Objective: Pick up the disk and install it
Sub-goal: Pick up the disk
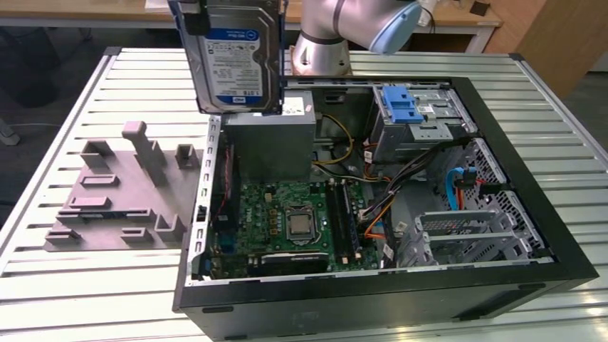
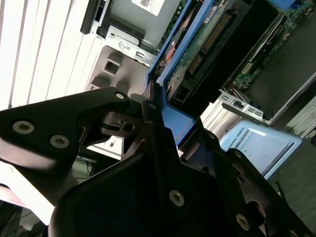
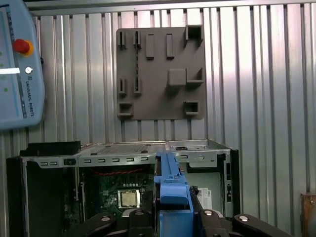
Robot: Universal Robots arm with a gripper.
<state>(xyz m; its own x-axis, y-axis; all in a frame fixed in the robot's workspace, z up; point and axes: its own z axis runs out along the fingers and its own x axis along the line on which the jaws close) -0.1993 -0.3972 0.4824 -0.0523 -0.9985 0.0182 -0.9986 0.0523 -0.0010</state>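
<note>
Table [image 1: 57, 285]: I see pale ribbed metal slats under everything.
Fixture [image 1: 114, 192]: a grey plate with raised blocks lies on the table, just beside the case on the exterior view's left.
Case [image 1: 380, 296]: a black computer tower lies on its side, open.
Motherboard [image 1: 275, 214]: green and flat inside the case, with a silver processor [image 1: 300, 226] near its middle.
Power supply [image 1: 270, 146]: a grey box beyond the motherboard.
Cage [image 1: 418, 128]: grey metal with a blue tab [image 1: 402, 105] on top.
Pendant [image 3: 19, 64]: pale blue with a red button [image 3: 21, 46].
</note>
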